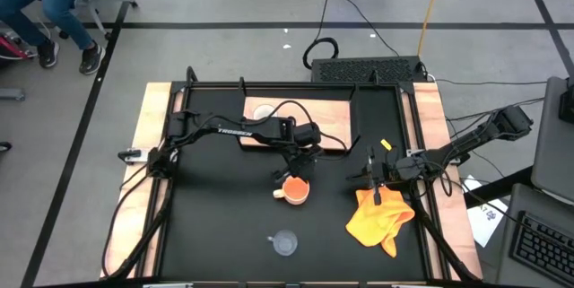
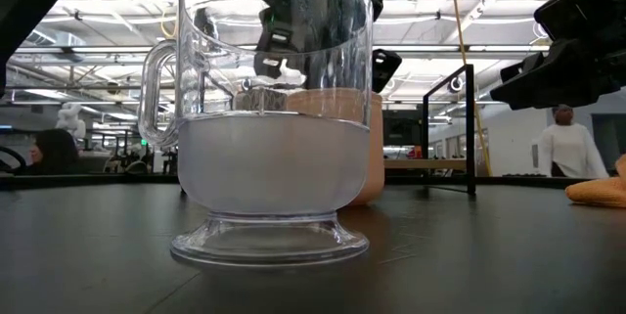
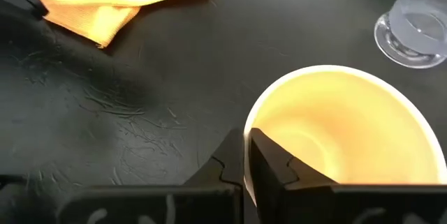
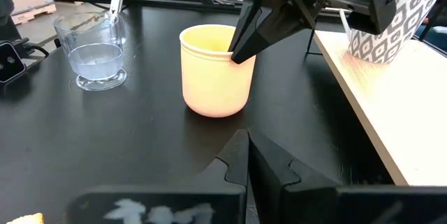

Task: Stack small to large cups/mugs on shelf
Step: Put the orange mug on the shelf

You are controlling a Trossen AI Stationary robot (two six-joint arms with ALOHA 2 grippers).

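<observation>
left gripper (image 3: 246,155) pinched on rim of orange-yellow mug (image 4: 216,69), one finger inside; mug mid-table near shelf (image 4: 391,112). Rigid, light, glazed wall looks slippery, so lift slowly. right gripper (image 4: 248,155) closed, empty, over cloth (image 1: 381,219)

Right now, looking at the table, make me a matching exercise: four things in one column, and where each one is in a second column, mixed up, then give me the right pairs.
Column one:
1. orange-yellow mug
2. clear glass cup
3. white mug
4. orange-yellow cloth

Column two:
A. standing on the shelf
B. lying on the table below the shut right gripper
C. alone near the table's front edge
D. mid-table, its rim pinched by the left gripper

Pairs: 1-D, 2-C, 3-A, 4-B
</observation>
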